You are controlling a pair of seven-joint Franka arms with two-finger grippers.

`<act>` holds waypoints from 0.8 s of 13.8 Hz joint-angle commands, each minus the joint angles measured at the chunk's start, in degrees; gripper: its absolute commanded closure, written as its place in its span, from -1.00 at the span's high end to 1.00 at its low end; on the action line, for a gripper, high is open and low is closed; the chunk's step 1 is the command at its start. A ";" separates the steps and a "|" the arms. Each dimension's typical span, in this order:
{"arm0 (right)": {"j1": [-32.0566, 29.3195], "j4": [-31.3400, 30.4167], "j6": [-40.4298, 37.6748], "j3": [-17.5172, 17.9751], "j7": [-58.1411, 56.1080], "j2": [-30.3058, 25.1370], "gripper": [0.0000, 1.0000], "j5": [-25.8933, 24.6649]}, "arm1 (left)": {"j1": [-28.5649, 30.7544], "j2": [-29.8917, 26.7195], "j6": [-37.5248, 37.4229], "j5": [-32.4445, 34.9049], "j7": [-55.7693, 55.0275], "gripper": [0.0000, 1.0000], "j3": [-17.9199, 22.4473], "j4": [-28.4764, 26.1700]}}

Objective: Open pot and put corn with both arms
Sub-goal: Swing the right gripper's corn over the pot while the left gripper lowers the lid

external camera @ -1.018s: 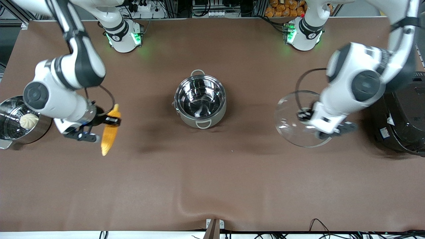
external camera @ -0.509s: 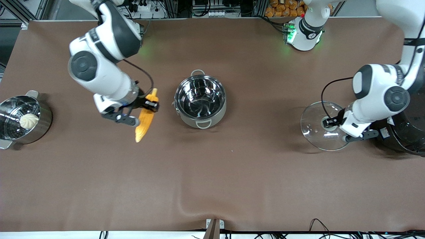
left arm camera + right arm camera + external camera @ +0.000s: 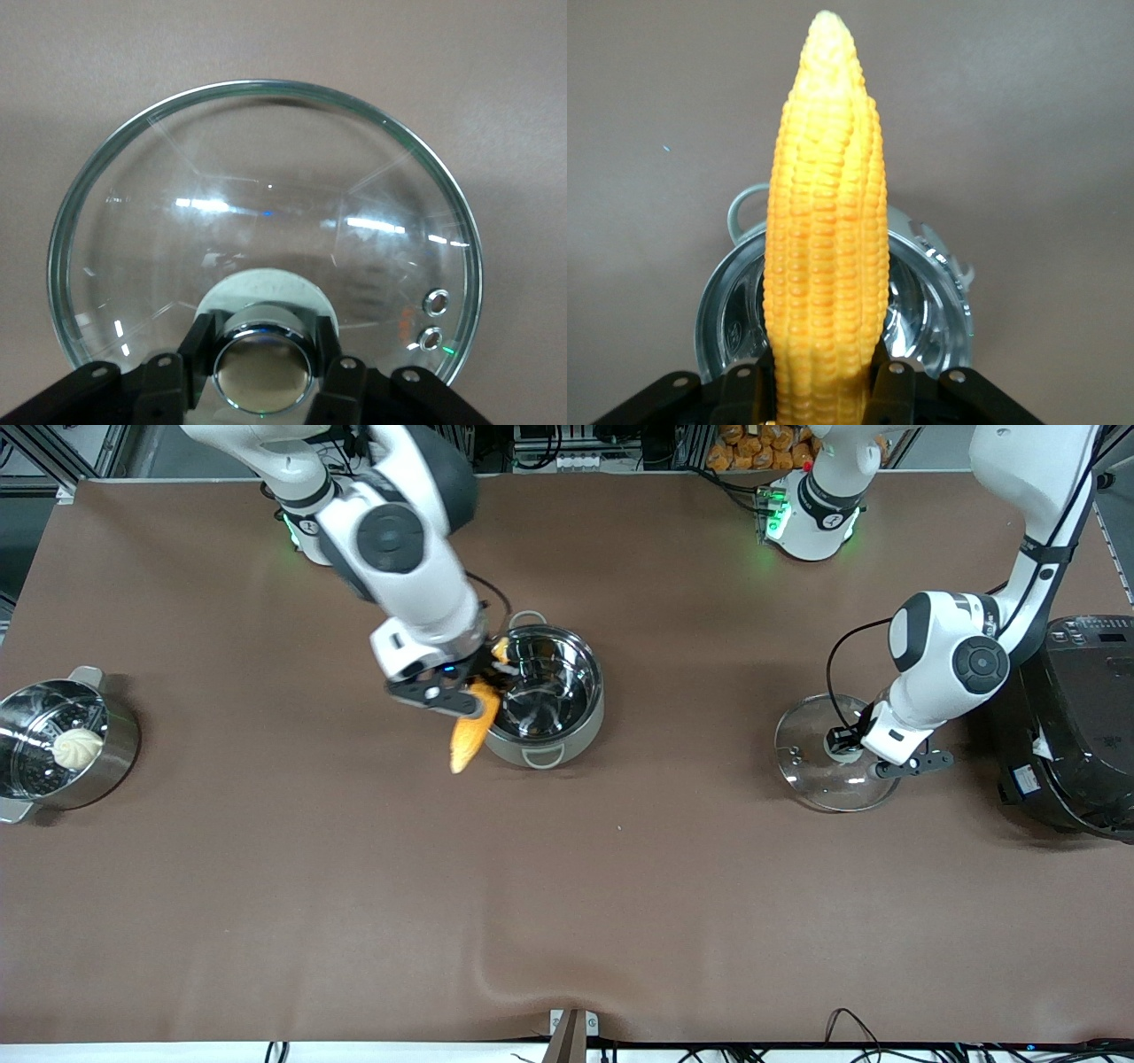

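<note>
Brown bench (image 3: pixel 266 886), front view: open pot (image 3: pixel 537 695) at centre; right hand (image 3: pixel 483 682) clamped on corn (image 3: pixel 468 735) over its rim; left hand (image 3: pixel 852 748) clamped on lid (image 3: pixel 819 757) knob.
Left wrist view: fingers (image 3: pixel 197 350) gripping knob (image 3: pixel 261 367).
Right wrist view: corn above pot.

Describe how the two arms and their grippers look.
Both arms are glossy white with black joint bands and round dark joint caps. Green lights glow at their bases. The right gripper and left gripper are black, two-fingered; a black cable loops to each wrist.
</note>
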 commanded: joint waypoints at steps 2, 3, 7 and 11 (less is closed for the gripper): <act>4.50 0.29 1.78 0.09 9.55 5.31 -0.31 -8.19 | 0.54 -1.54 0.34 0.68 0.33 -1.00 -0.58 -1.23; 5.20 0.20 1.87 0.09 10.35 6.01 -0.29 -8.81 | 0.28 -1.01 0.34 0.68 0.42 -0.27 -0.58 -1.05; 6.62 -1.64 2.22 0.26 11.06 6.46 -0.25 -9.52 | 0.10 -1.00 0.07 0.68 0.33 1.00 -0.58 -0.35; 7.76 -3.58 2.13 0.35 11.06 6.02 -0.25 -9.43 | 0.01 -3.98 -5.26 0.68 0.07 1.00 -1.72 4.72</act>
